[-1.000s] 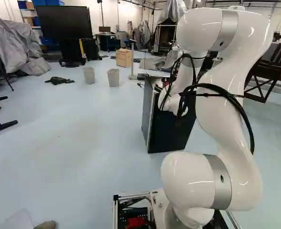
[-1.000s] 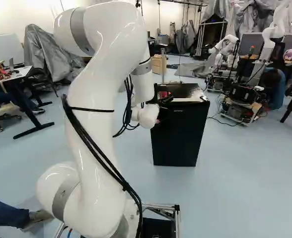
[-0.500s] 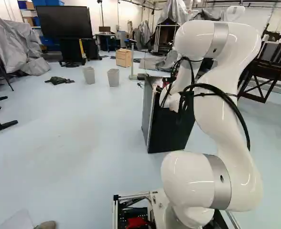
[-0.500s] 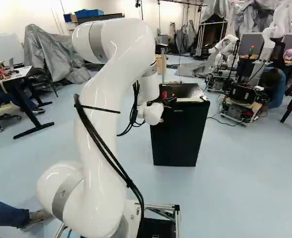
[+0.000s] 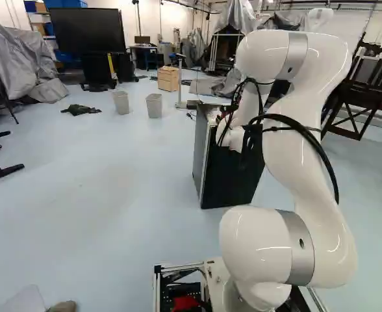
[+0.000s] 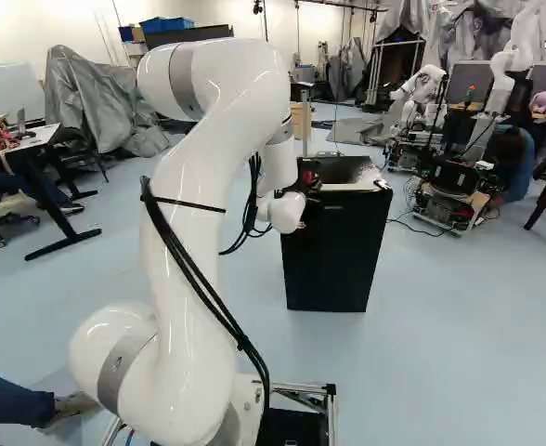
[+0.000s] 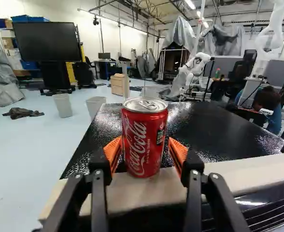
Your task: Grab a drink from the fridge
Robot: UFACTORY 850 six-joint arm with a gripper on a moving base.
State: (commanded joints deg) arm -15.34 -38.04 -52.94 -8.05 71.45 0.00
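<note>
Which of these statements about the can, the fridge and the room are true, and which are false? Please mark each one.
1. The can is red. True.
2. The can lies on its side. False: it is upright.
3. The front of the fridge is white. False: it is black.
4. Two bins stand on the floor in the left base view. True.
5. The end effector is down by the foot of the fridge. False: it is up near its top.
</note>
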